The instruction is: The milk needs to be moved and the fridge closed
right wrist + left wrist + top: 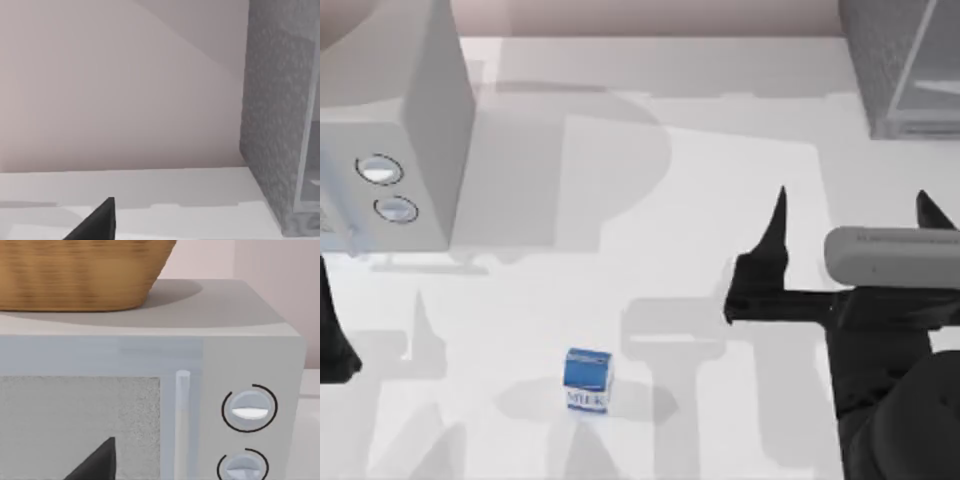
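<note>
The milk, a small blue and white carton, stands upright on the white table near the front, left of centre. The fridge is the dark grey speckled cabinet at the back right, with a pale panel on it; its speckled side also shows in the right wrist view. My right gripper hovers open at the right, in front of the fridge and well right of the milk, holding nothing. My left gripper sits at the far left edge facing the microwave, one dark fingertip showing off centre, holding nothing.
A light grey microwave with two round dials stands at the back left. A wicker basket rests on top of it. Bare white table lies between the microwave and the fridge.
</note>
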